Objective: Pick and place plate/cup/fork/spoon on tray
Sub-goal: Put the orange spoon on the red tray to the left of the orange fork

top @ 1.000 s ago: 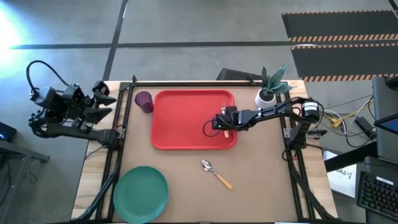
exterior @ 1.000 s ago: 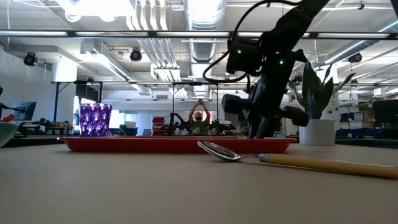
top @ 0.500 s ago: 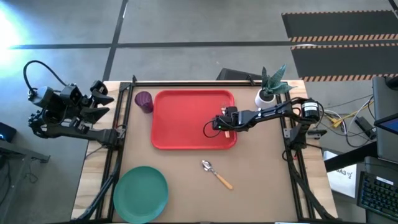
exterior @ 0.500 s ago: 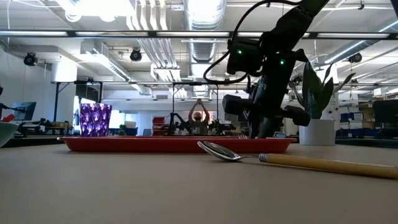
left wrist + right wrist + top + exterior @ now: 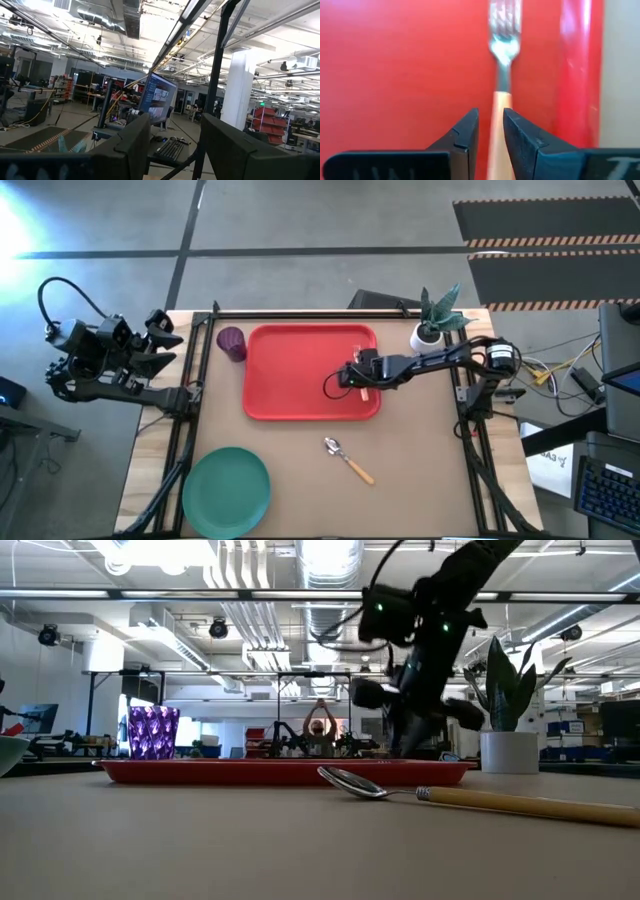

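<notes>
The fork (image 5: 504, 45) lies flat on the right part of the red tray (image 5: 290, 370), with its orange-tan handle (image 5: 366, 391) near the tray's right rim. My right gripper (image 5: 491, 117) hovers just above the handle, narrowly open and touching nothing; it also shows in the high view (image 5: 350, 379) and the low view (image 5: 400, 740). The spoon (image 5: 347, 460) lies on the table in front of the tray. The purple cup (image 5: 231, 343) stands off the tray's far left corner. The teal plate (image 5: 226, 490) lies at the near left. My left gripper (image 5: 165, 340) waits, open, off the table's left edge.
A white pot with a green plant (image 5: 427, 335) stands just off the tray's far right corner, close to my right arm. The black table frame runs along the left, far and right edges. Bare table lies to the right of the spoon.
My right gripper has risen above the tray and gone a little toward the table's left edge. The fork has stayed lying on the tray.
</notes>
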You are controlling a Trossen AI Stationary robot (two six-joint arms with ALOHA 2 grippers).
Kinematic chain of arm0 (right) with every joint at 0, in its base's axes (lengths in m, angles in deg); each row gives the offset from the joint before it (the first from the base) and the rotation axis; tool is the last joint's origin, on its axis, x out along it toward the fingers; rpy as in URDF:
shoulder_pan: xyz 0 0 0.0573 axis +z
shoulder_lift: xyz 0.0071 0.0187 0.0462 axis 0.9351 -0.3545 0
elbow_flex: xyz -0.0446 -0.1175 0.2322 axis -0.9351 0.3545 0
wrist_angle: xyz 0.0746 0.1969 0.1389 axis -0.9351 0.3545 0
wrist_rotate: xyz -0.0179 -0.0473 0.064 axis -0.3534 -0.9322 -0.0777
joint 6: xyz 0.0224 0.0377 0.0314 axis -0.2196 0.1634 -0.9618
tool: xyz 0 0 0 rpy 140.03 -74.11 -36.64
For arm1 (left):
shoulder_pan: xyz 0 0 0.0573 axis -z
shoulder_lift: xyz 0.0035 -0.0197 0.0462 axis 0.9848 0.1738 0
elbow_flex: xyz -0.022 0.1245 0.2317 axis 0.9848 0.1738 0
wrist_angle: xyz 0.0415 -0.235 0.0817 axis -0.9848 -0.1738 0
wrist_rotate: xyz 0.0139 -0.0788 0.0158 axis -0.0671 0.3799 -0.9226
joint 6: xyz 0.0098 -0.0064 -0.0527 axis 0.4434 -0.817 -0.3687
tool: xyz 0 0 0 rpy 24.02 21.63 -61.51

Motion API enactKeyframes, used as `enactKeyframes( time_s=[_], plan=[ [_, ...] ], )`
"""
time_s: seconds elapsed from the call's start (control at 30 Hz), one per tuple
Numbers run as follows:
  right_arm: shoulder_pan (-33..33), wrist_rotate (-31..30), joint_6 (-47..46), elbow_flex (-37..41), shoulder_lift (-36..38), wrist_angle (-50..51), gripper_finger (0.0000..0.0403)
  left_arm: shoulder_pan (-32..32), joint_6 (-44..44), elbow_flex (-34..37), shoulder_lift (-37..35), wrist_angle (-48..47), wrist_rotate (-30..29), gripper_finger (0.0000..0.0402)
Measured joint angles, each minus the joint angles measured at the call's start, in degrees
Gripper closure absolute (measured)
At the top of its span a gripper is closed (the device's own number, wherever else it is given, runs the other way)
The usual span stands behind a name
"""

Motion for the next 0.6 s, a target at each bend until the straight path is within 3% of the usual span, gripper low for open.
enactKeyframes(
  time_s=[0.1,0.27,0.6],
  plan=[
    [0.0,-0.8,5.5,-3.3,1.6,0.7,0.0327,0.0,0.0,0.0,0.0,0.0,0.0,0.0242],
    [0.0,-1.2,13.7,-11.4,4.0,10.0,0.0326,0.0,0.0,0.0,0.0,0.0,0.0,0.0242],
    [4.9,13.0,31.8,-27.1,5.3,22.2,0.0316,0.0,0.0,-0.1,0.0,0.6,0.0,0.0242]
  ],
)
